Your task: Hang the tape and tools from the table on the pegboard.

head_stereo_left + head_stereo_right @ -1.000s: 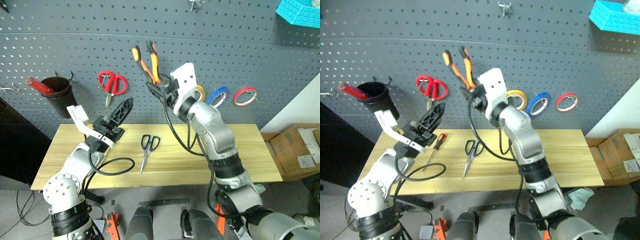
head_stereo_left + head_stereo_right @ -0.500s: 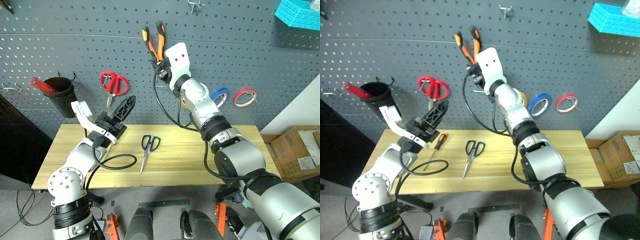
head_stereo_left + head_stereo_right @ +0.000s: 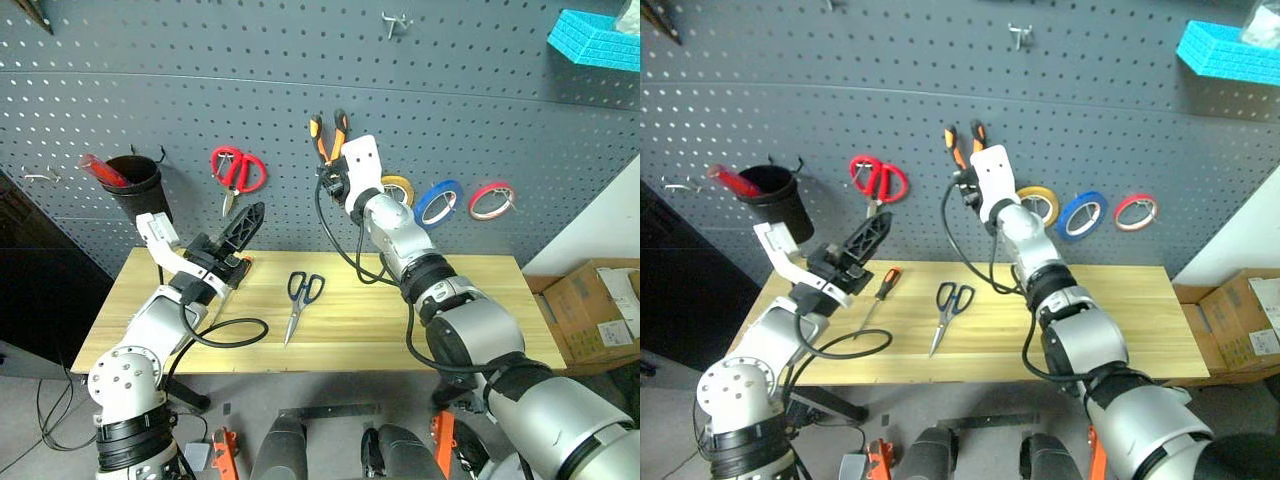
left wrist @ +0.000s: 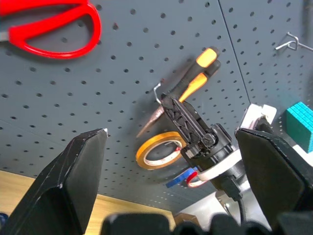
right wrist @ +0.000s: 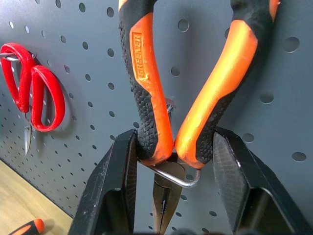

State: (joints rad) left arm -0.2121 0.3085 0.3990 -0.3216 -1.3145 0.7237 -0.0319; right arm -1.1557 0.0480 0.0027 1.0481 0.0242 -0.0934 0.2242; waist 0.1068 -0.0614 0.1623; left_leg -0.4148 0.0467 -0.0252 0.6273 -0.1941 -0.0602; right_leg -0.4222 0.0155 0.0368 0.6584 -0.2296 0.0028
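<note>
My right gripper [image 5: 173, 147] is shut on the small pliers [image 5: 146, 88], orange-and-black handles up, against the pegboard [image 3: 500, 100]. A silver hook [image 5: 178, 179] sits in the fork between the two handles, and the nose points down behind it. In the head views the pliers [image 3: 328, 135] stand between the red scissors and the tapes. My left gripper [image 3: 245, 225] hovers open and empty over the table's [image 3: 470, 300] left part. Just below it lies the screwdriver [image 3: 878, 292]. Dark-handled scissors [image 3: 298, 300] lie mid-table. The blue tape [image 3: 437, 200] hangs on the board.
Red-handled scissors [image 3: 238, 172], a yellow roll [image 3: 398, 188] and a red-and-white roll [image 3: 490, 198] hang on the board. A dark cup [image 3: 135, 185] hangs at the left. My left arm's black cable [image 3: 235, 335] loops above the table. A cardboard box [image 3: 595, 305] stands at the right.
My right gripper has carried the pliers down and in against the pegboard, onto the hook. The left gripper has stayed open in about the same place.
</note>
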